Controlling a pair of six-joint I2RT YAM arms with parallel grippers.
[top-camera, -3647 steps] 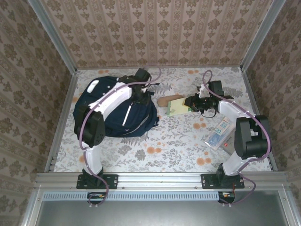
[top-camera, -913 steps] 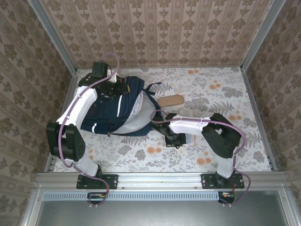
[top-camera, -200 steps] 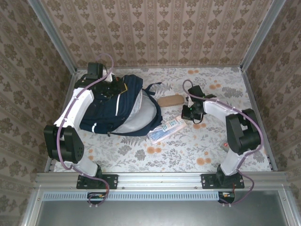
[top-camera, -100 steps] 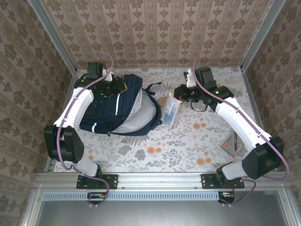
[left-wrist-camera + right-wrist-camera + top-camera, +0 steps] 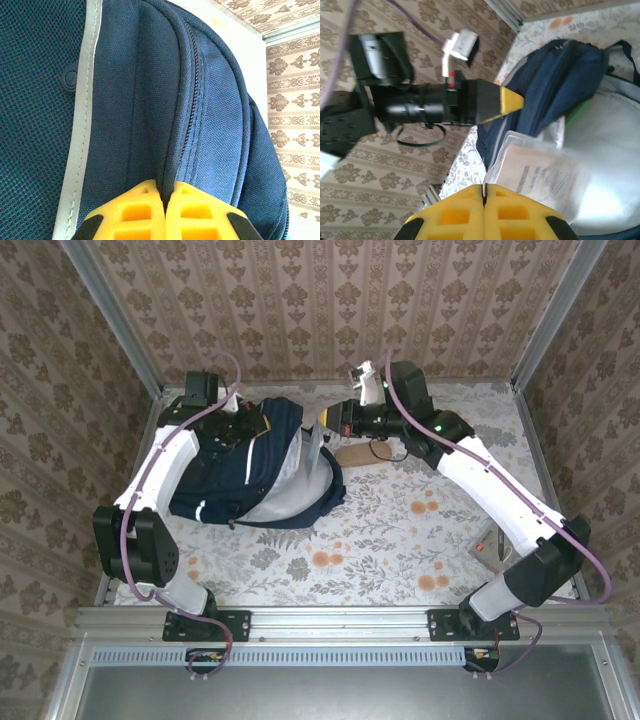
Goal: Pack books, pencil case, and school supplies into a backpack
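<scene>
Since left claw (image 5: 165,192) pinches shut on backpack (image 5: 235,485) fabric beside zipper, mouth is propped open. Right claw (image 5: 484,192), clamped on clear light-blue pack (image 5: 535,172), holds it edge-on at backpack mouth, likely for slide-in. Tan oval case (image 5: 362,454) on worktop (image 5: 400,540) just beside backpack, unpacked.

Quick count from what I could make out. Backpacks: just one, the big navy backpack (image 5: 235,475). Stationery bits came to three, one of each kind: one clear flat pack (image 5: 535,172), one tan oval case (image 5: 358,454) and one green box (image 5: 577,114), though only a sliver of that last one showed. There was also one small reddish-grey item (image 5: 490,543) that I couldn't identify. Robot side: two arms, left arm (image 5: 165,470) and right arm (image 5: 500,490), and two grippers, left gripper (image 5: 166,187) and right gripper (image 5: 484,192).
</scene>
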